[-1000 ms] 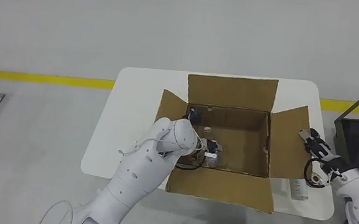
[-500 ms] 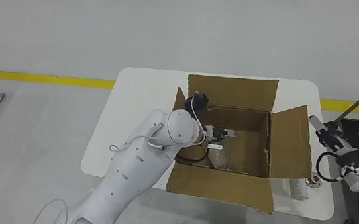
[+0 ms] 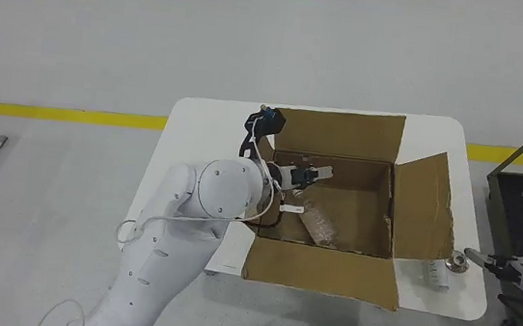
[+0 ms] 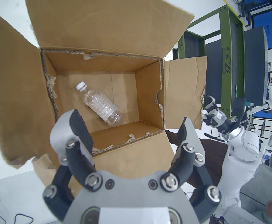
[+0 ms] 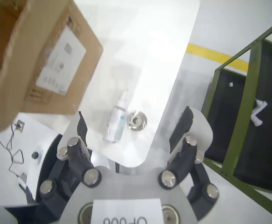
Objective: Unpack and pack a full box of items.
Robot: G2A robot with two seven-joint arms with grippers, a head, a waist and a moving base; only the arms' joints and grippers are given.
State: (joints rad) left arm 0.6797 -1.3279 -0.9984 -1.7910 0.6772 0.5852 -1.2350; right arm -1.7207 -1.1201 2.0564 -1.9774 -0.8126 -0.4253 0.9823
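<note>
White table [image 3: 194,155] carries an open box [image 3: 338,133]; a bottle [image 4: 99,106] lies inside, left gripper [image 4: 130,123] spread above, right gripper [image 5: 134,117] spread beside the box.

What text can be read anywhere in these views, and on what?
"LOADING": running vertically on the green rack frame.
"OP00...": upside down and cut off by the picture edge, on the white tag at the base of the right hand.
White box label: print blurred, unreadable.
Small bottle on the table: label blurred, unreadable.
</note>
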